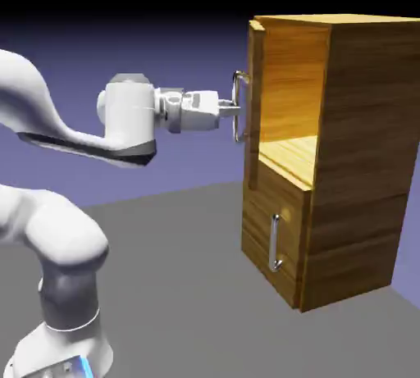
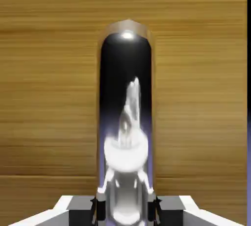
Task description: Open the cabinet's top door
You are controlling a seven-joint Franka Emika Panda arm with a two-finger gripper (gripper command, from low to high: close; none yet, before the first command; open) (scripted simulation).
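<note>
The tall wood-grain cabinet's top door already stands ajar in front of the arm, jaws closed on its silver bar handle; next, I'd say, swing it wider without slipping.

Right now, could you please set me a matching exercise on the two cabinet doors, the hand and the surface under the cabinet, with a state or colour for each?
Column one:
1. Top door
2. Lower door
3. Hand
4. Surface under the cabinet

Column two:
A. Dark grey
B. Closed on a silver handle
C. Swung open, with the compartment behind it in view
D. Shut, flush with the cabinet front

Right pairs: 1-C; 2-D; 3-B; 4-A
</note>
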